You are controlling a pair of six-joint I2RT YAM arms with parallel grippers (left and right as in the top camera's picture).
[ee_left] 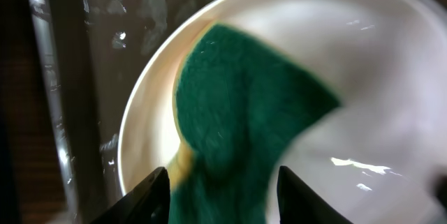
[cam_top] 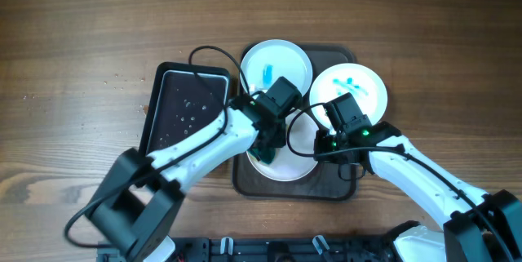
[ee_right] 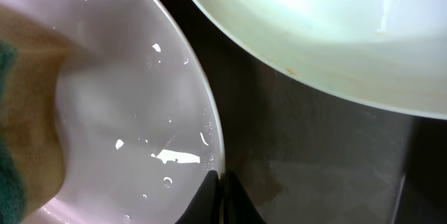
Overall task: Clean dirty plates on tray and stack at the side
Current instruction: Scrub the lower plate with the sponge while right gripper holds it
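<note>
The work surface is a wooden table (cam_top: 81, 33) of medium brown, its grain running left to right across the whole overhead view. A looped grain figure (cam_top: 33, 188) marks the lower left of the frame. A black rail (cam_top: 245, 250) lies along the bottom edge, centre. Lighting is even and diffuse, and shadows on the wood are soft.

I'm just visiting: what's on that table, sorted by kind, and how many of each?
White plates: 3 (blue-smeared, blue-smeared, one being wiped)
Trays: 2 (brown tray, black tray)
Green sponge: 1
Total: 6
</note>
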